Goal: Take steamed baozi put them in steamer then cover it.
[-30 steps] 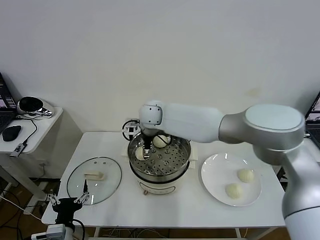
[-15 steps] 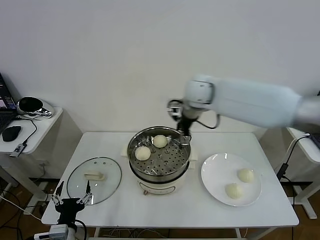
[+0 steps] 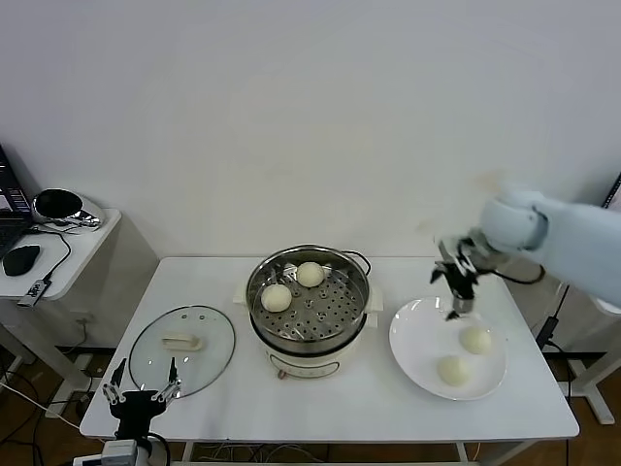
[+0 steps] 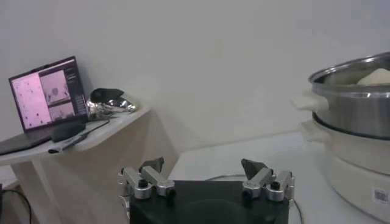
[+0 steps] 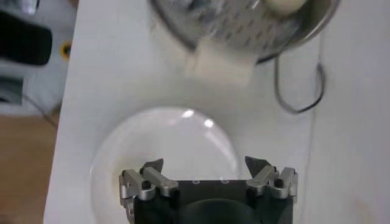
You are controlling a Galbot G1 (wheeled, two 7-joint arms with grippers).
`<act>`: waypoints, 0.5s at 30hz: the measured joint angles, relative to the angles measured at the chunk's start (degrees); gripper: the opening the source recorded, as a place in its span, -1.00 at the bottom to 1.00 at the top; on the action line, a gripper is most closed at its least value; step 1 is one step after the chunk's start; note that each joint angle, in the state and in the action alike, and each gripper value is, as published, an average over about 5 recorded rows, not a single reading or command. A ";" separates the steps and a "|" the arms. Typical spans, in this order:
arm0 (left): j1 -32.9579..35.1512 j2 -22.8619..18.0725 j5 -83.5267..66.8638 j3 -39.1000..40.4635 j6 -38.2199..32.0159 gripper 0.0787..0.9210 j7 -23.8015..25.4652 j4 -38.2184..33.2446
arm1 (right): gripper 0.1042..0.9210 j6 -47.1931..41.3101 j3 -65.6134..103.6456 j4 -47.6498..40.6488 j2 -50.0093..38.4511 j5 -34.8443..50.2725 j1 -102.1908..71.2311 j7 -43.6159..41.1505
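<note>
The steamer [image 3: 309, 303] stands mid-table, a shiny steel pot with a perforated tray. Two baozi lie in it, one at the back [image 3: 310, 274] and one at the left [image 3: 277, 297]. Two more baozi [image 3: 475, 340] [image 3: 452, 370] lie on the white plate [image 3: 417, 335] at the right. My right gripper [image 3: 454, 296] is open and empty, above the plate's far edge. The right wrist view shows the plate [image 5: 122, 164] under its jaws and the steamer's rim [image 5: 286, 42]. My left gripper [image 3: 138, 390] is open and parked at the table's front left corner.
The round glass lid [image 3: 182, 349] with a cream handle lies flat on the table left of the steamer. A side desk [image 3: 58, 243] with a mouse and a shiny object stands at the far left. A cable loops behind the steamer [image 5: 298, 85].
My right arm has swung from inside the steamer, where it left a baozi at the left of the tray, up and across to the right, over the plate. The left gripper stays parked.
</note>
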 measured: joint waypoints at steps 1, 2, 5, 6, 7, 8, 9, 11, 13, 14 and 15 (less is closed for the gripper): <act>0.03 0.00 0.08 -0.09 0.03 0.77 0.00 -0.01 | 0.76 0.32 0.72 0.10 -0.60 -1.03 -1.41 0.12; 0.05 0.00 0.16 -0.17 0.05 0.77 0.00 -0.02 | 0.76 0.60 1.47 0.15 -1.11 -1.97 -2.82 0.24; 0.18 0.00 0.31 -0.41 0.09 0.77 0.00 0.01 | 0.76 1.24 3.95 0.12 -2.21 -4.55 -7.20 0.69; 0.22 0.00 0.34 -0.48 0.10 0.77 0.00 0.03 | 0.76 1.37 4.80 0.05 -2.46 -5.29 -8.66 0.86; 0.25 -0.01 0.35 -0.56 0.11 0.77 -0.01 0.05 | 0.76 1.47 5.65 -0.07 -2.65 -5.97 -10.10 1.05; 0.27 -0.02 0.35 -0.63 0.12 0.77 -0.01 0.06 | 0.76 1.54 6.45 -0.23 -2.79 -6.57 -11.45 1.22; 0.29 -0.03 0.35 -0.70 0.14 0.77 -0.01 0.07 | 0.76 1.59 7.25 -0.43 -2.89 -7.11 -12.77 1.40; 0.30 -0.06 0.36 -0.84 0.17 0.77 -0.01 0.07 | 0.76 1.64 8.77 -0.96 -2.94 -8.00 -15.25 1.74; 0.35 -0.11 0.36 -0.99 0.19 0.77 -0.01 0.07 | 0.76 1.64 10.20 -1.55 -2.78 -8.77 -17.54 2.04; 0.39 -0.16 0.35 -1.06 0.19 0.77 -0.01 0.07 | 0.76 1.62 10.84 -1.86 -2.64 -9.13 -18.58 2.16; 0.45 -0.21 0.34 -1.13 0.19 0.77 -0.01 0.07 | 0.76 1.60 11.46 -2.16 -2.48 -9.48 -19.58 2.28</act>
